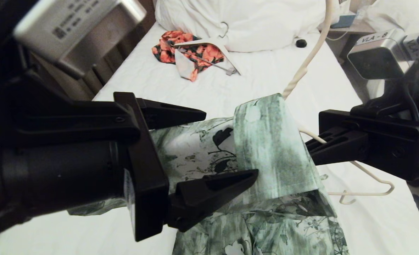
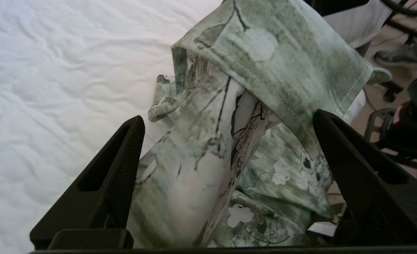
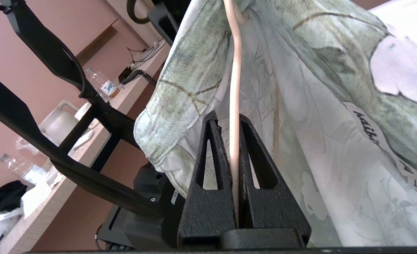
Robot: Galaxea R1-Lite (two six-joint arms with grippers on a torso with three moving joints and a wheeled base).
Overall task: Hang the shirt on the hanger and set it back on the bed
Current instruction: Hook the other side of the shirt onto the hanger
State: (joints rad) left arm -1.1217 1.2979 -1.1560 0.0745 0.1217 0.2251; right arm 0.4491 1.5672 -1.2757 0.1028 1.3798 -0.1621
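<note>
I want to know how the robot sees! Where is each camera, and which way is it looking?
Head view: on the robot's head, looking down along the bed; shows the open left gripper and the right gripper.
Left wrist view: behind the left fingers, facing the shirt.
Right wrist view: behind the right gripper, shut on the hanger.
All three share the shirt.

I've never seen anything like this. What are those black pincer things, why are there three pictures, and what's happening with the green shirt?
They are a robot's two arm ends. One picture looks down from its head; the other two come from cameras on each wrist. The left gripper stands open around the shirt without pinching it. The right gripper is shut on the hanger, a thin cream wire partly inside the shirt. Below lies the bed; farther up it lie an orange floral garment and a white hanger.
</note>
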